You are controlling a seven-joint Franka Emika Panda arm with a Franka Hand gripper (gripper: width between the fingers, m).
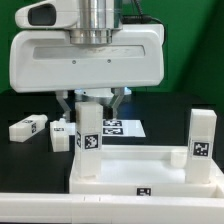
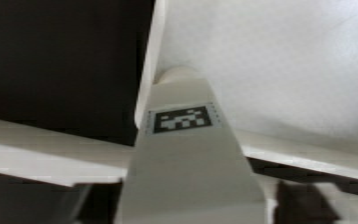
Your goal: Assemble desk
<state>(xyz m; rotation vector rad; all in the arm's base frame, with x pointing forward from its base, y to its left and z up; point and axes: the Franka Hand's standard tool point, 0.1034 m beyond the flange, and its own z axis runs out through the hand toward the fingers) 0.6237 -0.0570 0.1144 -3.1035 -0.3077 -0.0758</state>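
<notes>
The white desk top (image 1: 130, 170) lies at the front, rim up. One white block leg (image 1: 88, 135) stands upright at its corner on the exterior view's left. My gripper (image 1: 91, 106) hangs straight above this leg, with one finger on each side of its upper end, closing on it. In the wrist view the leg (image 2: 190, 160) runs away from the camera, its tag facing up, with dark fingers (image 2: 311, 196) on either side of its near end. A second leg (image 1: 203, 138) stands upright at the corner on the exterior view's right. Two loose legs (image 1: 28, 127) (image 1: 62, 133) lie on the black table.
The marker board (image 1: 122, 127) lies flat on the black table behind the desk top. The large white robot hand (image 1: 88, 58) fills the upper middle of the exterior view. A light front ledge (image 1: 60, 208) runs along the bottom.
</notes>
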